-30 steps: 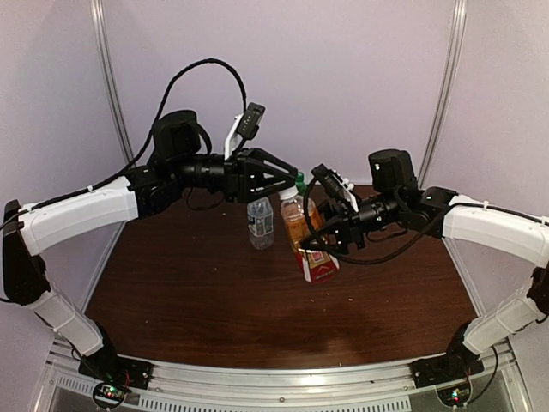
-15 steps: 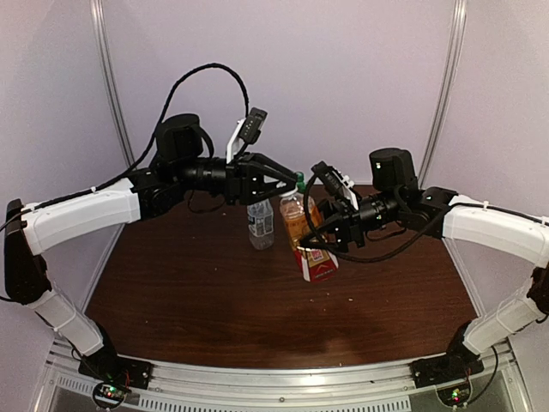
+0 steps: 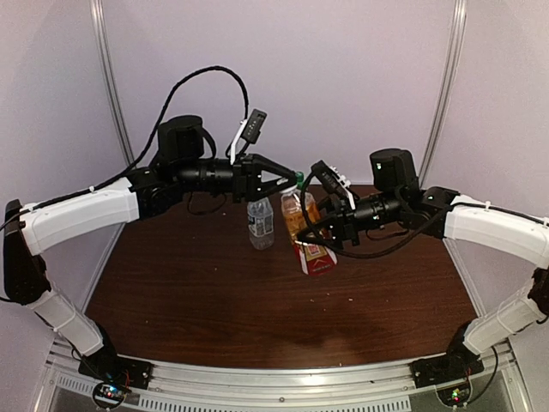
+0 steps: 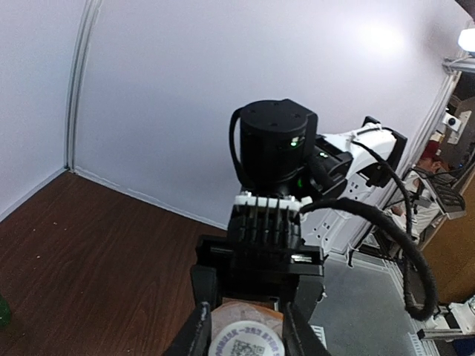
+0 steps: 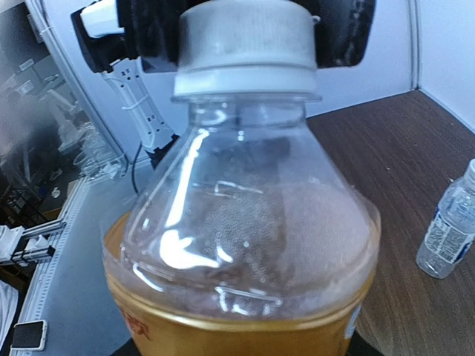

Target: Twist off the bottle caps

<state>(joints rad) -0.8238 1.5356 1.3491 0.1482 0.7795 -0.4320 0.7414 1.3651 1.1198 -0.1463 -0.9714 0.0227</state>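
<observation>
The amber bottle (image 3: 310,245) with a red label hangs tilted above the table, and my right gripper (image 3: 330,230) is shut on its body. In the right wrist view this bottle (image 5: 237,297) fills the frame and hides my own fingers. Its white cap (image 4: 243,343) sits between the fingers of my left gripper (image 4: 245,335), which is shut on it from the side. The same cap (image 5: 245,44) shows with the left gripper's dark fingers (image 5: 345,30) against both sides. The clear water bottle (image 3: 260,221) stands upright just left of the amber one. A green cap (image 3: 299,177) peeks out behind my left gripper (image 3: 294,180).
The brown table (image 3: 214,300) is ringed by pale walls with metal posts (image 3: 110,94). The water bottle (image 5: 449,237) stands close to the left of the held bottle. A green sliver (image 4: 2,311) shows at the left edge of the left wrist view.
My left gripper has come down slightly and closed on the amber bottle's white cap. The right gripper has nudged the bottle a little to the left, still holding it.
</observation>
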